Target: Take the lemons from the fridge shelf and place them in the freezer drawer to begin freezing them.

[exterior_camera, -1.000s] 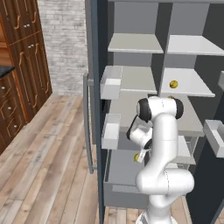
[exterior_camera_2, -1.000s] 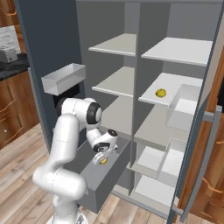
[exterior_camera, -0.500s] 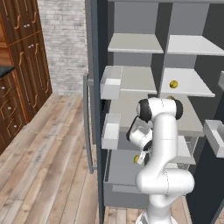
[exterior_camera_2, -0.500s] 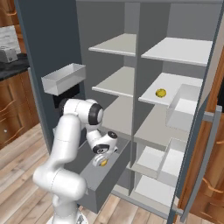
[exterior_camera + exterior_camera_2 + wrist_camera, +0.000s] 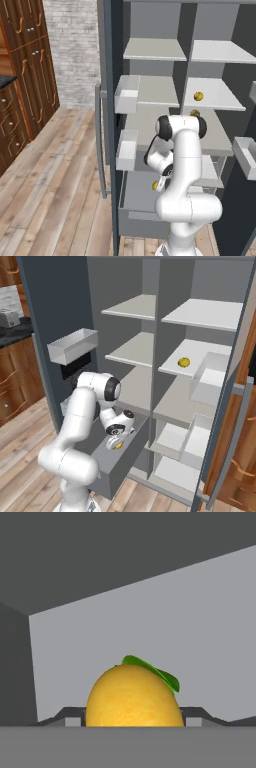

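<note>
So it's mid-delivery: the end effector [image 5: 117,442] is clamped on a lemon [image 5: 133,696] and hangs low over the open freezer drawer [image 5: 117,458], lower middle of the right base view. Hand view shows the lemon, green leaf on top, squeezed between the fingertips with the grey drawer wall behind it. Next move, I'd guess, is just letting go so it drops in, then heading back up. Count: three lemons I can spot, the held one plus two on shelves [image 5: 198,95], [image 5: 195,113], upper right of the left base view, and one freezer drawer.

Glossy white arm [image 5: 186,165], dark joints
</note>
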